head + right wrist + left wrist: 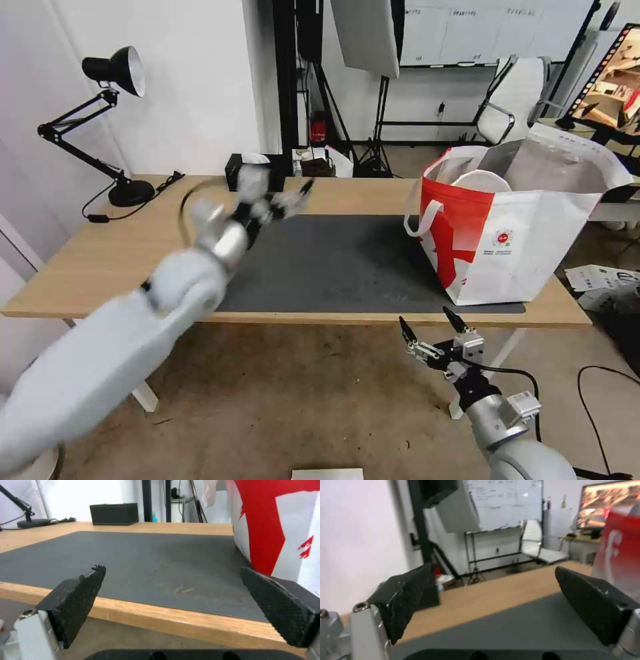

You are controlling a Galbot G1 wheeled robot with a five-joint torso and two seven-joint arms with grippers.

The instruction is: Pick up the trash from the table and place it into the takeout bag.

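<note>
The left arm reaches up and forward over the near-left part of the table (100,260), its left gripper (283,200) raised above the far-left corner of the dark grey mat (333,267). In the left wrist view its black ribbed fingers (403,597) stand wide apart with nothing between them. The right arm hangs low in front of the table's near edge, and the right gripper (435,327) points up toward the base of the takeout bag (513,233); its fingers (280,605) are also spread and empty, framing the mat and the bag's red-and-white wall.

The light-wood table carries the mat across its middle. A black desk lamp (117,120) stands at the far left, and a black tissue box (114,513) sits at the far edge. Behind are a white wall, light stands, a whiteboard and a white chair.

The takeout bag stands upright on the right end of the mat, its mouth open and silver lining showing. A white round bowl (481,181) rests inside near the top; what it holds cannot be told.
</note>
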